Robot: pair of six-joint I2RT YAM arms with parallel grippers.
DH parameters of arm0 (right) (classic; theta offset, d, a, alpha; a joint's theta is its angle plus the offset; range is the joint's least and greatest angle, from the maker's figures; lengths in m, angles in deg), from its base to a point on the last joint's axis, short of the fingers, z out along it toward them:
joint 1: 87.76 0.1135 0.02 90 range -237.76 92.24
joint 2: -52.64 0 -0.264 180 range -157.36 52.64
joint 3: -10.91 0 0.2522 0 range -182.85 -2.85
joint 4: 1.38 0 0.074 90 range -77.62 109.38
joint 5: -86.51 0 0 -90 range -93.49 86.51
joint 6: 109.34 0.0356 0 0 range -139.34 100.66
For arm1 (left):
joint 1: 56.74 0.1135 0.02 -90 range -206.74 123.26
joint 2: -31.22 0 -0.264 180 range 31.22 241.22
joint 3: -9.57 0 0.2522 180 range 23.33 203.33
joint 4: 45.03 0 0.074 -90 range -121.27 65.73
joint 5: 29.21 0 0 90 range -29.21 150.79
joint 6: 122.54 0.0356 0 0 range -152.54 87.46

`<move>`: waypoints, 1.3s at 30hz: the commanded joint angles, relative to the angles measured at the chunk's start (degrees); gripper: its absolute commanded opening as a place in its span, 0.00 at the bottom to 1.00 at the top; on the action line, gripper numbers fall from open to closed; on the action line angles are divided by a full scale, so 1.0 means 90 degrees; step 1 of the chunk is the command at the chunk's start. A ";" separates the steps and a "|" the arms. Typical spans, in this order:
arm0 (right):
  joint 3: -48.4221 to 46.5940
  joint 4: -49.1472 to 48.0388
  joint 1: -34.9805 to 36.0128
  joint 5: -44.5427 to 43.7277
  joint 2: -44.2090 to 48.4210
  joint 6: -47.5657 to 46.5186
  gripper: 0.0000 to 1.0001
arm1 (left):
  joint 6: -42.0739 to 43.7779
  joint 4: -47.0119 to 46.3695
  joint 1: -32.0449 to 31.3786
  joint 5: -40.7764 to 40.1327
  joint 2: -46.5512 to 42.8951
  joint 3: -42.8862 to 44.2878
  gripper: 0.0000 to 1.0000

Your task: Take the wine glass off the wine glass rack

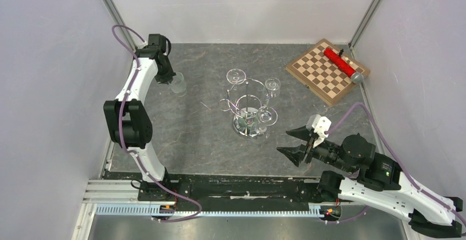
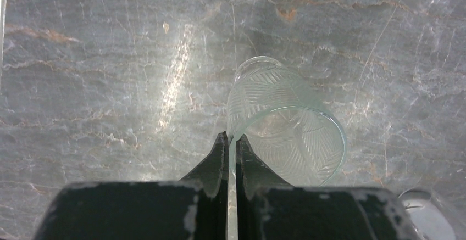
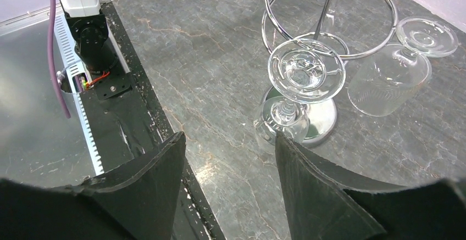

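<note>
Left tool (image 2: 231, 139) closed, pinching rim of glass (image 2: 286, 135) over table (image 2: 110, 86) far left, well apart from rack (image 3: 324, 120): already off. Right tool (image 3: 228, 137) open, facing hung glass (image 3: 306, 71) on rack's near side, probably lined up for it.

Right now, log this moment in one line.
left gripper: shut on glass rim, away from rack | right gripper: open, facing rack

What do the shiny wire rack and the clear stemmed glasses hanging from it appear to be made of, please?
The shiny wire wine glass rack looks like chrome-plated metal: thin rods and a mirror-bright round base. The clear hanging wine glass seems glass, though clear plastic is possible: transparent, with sharp highlights.
</note>
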 commanded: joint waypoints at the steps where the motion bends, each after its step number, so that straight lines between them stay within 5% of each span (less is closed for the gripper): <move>1: 0.0044 -0.0066 0.0014 -0.0124 0.0039 0.0142 0.64 | 0.0349 -0.0386 0.0076 -0.0099 0.0238 0.0645 0.02; 26: -0.0098 0.0020 0.0012 -0.0124 -0.0391 0.0433 0.67 | 0.0479 -0.0298 0.0293 0.0255 0.1326 0.1214 0.02; 32: -0.0098 -0.0070 0.0012 -0.0122 -0.0521 0.0421 0.69 | 0.0549 -0.0297 0.0292 0.0366 0.1245 0.1214 0.34; 39: -0.0165 -0.0150 0.0012 -0.0196 -0.0587 0.0404 0.72 | 0.0655 -0.0261 0.0292 0.0468 0.0830 0.1214 0.52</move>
